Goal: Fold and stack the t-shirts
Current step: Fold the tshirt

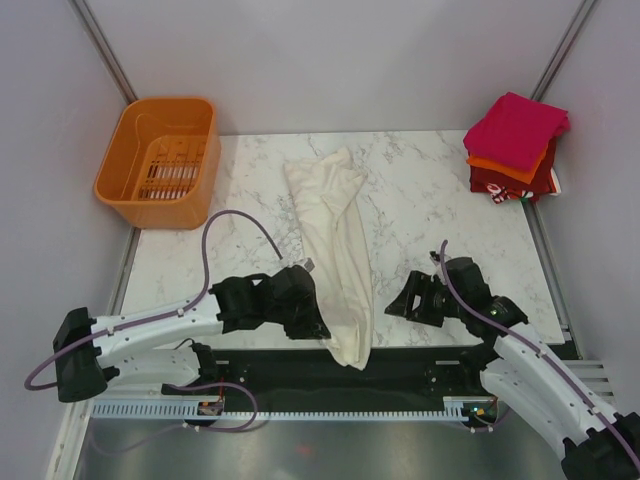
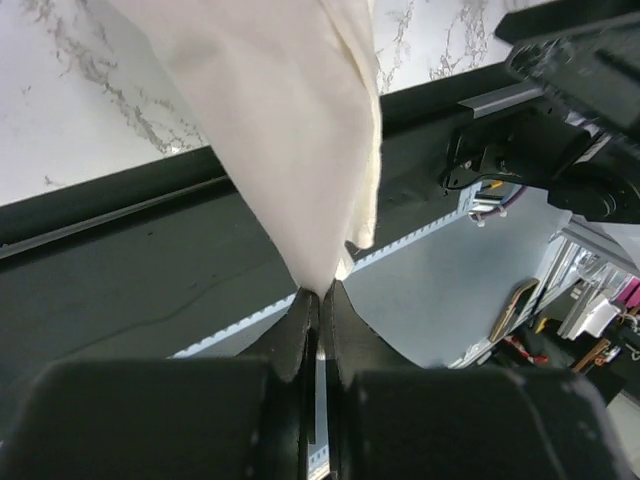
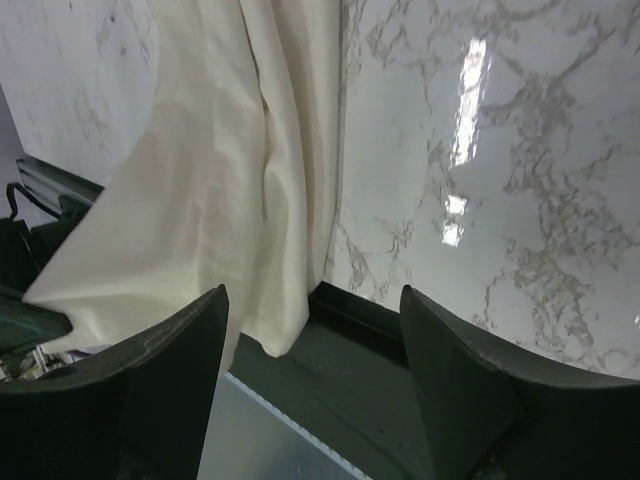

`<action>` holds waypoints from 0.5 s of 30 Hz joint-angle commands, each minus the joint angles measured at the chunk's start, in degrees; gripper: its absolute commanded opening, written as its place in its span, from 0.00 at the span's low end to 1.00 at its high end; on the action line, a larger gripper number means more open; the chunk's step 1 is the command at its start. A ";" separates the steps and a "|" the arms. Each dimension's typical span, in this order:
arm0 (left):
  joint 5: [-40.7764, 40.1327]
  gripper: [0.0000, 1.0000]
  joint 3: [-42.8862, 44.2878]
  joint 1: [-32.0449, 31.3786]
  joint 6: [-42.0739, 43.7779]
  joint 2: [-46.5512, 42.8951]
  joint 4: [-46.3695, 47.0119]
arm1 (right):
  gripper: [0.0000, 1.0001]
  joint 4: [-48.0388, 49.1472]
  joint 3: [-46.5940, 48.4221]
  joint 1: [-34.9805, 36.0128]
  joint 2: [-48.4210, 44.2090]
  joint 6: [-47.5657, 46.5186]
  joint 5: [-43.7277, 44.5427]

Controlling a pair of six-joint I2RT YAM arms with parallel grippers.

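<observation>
Lab booth: plain walls, marble table

Overhead and close wrist views share cream shirt.

Left of the shirt, bare surface runs to the basket at the far corner. Right of the shirt, the surface lies open up to the stack in the far corner. By the shirt's near end, the left arm blocks its left side, jaws pinched on the cloth. The right arm sits right of it, jaws wide, clear of the cloth.
</observation>
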 commanded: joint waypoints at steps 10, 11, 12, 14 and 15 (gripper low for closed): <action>-0.52 0.02 -9.98 -0.36 -8.40 0.30 -4.39 | 0.72 20.51 -13.29 32.52 -0.13 27.97 13.90; -0.78 0.02 -10.16 -0.27 -8.40 0.65 -4.39 | 0.68 22.56 -13.74 38.29 1.28 29.75 16.01; -1.04 0.02 -10.33 -0.36 -8.22 1.26 -4.39 | 0.66 24.23 -14.09 40.70 3.90 30.98 19.60; -1.49 0.02 -10.77 -0.36 -8.31 1.71 -4.39 | 0.62 26.88 -14.09 44.93 6.73 33.28 22.08; -1.57 0.02 -11.04 -0.36 -8.31 1.88 -4.39 | 0.62 26.97 -13.75 45.64 8.92 33.37 23.14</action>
